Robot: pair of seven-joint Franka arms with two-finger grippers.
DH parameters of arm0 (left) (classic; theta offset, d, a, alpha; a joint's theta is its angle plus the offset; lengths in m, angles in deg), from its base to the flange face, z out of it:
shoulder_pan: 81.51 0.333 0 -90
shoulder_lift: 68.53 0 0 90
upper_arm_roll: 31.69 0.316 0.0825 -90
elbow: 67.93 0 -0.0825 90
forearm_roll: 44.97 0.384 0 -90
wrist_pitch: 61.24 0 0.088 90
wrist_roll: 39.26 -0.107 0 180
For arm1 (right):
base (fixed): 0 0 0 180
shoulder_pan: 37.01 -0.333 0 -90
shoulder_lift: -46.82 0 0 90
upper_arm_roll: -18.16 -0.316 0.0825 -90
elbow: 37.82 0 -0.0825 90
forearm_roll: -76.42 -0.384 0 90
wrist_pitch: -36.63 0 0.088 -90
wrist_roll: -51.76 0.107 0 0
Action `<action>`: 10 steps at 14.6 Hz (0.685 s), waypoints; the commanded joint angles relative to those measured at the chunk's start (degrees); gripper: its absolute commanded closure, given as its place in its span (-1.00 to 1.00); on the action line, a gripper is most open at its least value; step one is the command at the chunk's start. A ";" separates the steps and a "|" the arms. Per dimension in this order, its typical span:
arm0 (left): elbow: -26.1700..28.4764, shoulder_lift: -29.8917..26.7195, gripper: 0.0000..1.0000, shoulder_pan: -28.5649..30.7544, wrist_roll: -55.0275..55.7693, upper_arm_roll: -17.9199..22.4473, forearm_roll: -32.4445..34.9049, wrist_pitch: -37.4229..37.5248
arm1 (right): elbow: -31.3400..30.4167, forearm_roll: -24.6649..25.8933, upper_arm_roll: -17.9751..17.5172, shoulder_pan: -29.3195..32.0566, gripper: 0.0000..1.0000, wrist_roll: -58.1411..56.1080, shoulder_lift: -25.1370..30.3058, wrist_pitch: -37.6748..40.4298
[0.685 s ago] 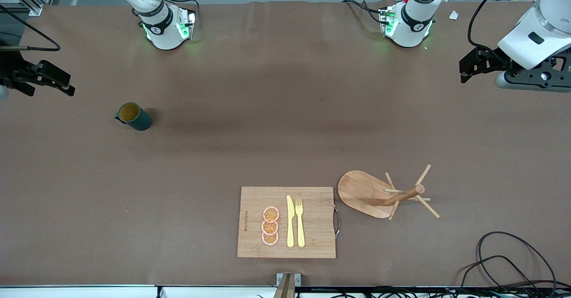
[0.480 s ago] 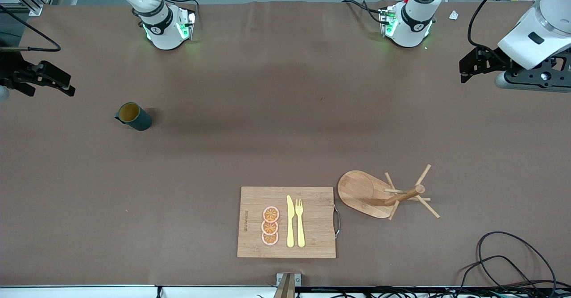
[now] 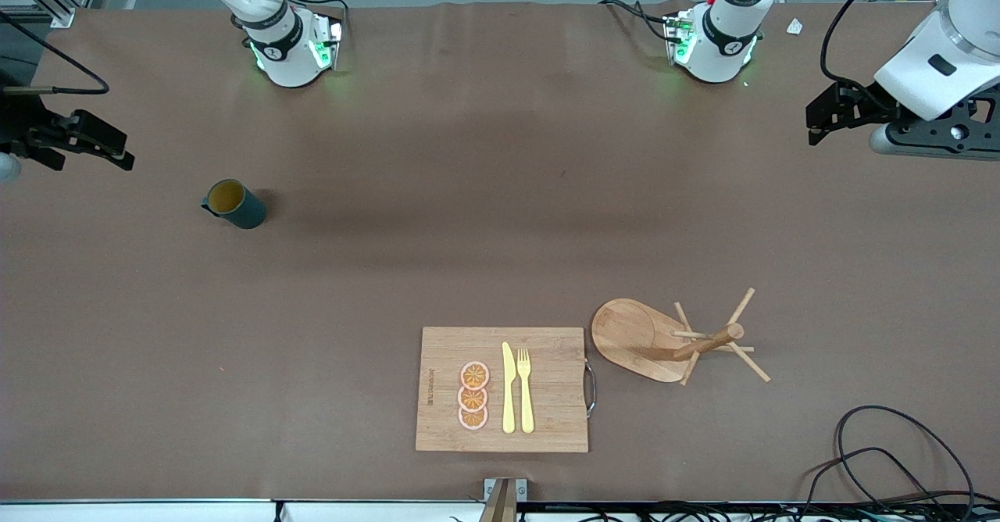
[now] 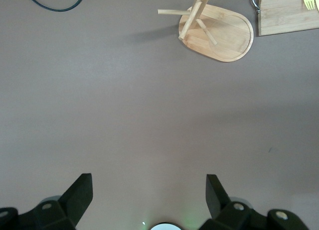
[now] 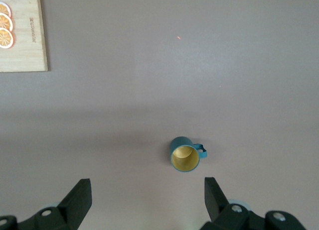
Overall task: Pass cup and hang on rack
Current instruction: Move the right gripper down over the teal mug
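Observation:
The dark teal cup (image 3: 233, 203) stands upright on the brown table toward the right arm's end, its yellowish inside showing; it also shows in the right wrist view (image 5: 185, 155). The wooden rack (image 3: 672, 340) stands beside the cutting board toward the left arm's end; it also shows in the left wrist view (image 4: 214, 26). My right gripper (image 3: 94, 145) is open and empty over the table's end, apart from the cup; its own view shows it too (image 5: 148, 195). My left gripper (image 3: 836, 112) is open and empty over the table's other end, far from the rack; its own view shows it too (image 4: 148, 192).
A bamboo cutting board (image 3: 437, 350) with orange slices (image 3: 473, 395), a yellow knife (image 3: 508, 389) and fork (image 3: 525, 389) lies near the front edge. Black cables (image 3: 898, 452) lie at the front corner by the left arm's end.
Both grippers have shifted only very slightly. The cup and the rack have not moved.

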 commanded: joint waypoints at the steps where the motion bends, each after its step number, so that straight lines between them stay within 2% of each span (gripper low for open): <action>1: -1.87 1.05 -1.00 0.37 -0.94 -0.22 0.17 0.82 | -4.78 0.15 -0.19 -0.19 -1.00 -0.54 1.22 -1.10; 4: -1.79 1.05 -1.00 0.11 -0.07 -0.22 0.17 0.82 | -12.15 0.07 -0.36 -0.37 -1.00 -0.45 5.07 -5.31; 8: -1.79 1.05 -1.00 0.02 -0.06 -0.22 0.26 0.82 | -28.93 -0.02 -0.45 -0.37 -1.00 -0.36 13.07 -16.81; 10: -1.79 1.05 -1.00 0.02 0.02 -0.22 0.43 0.73 | -36.58 -0.11 -0.54 -0.46 -1.00 -0.27 15.28 -22.61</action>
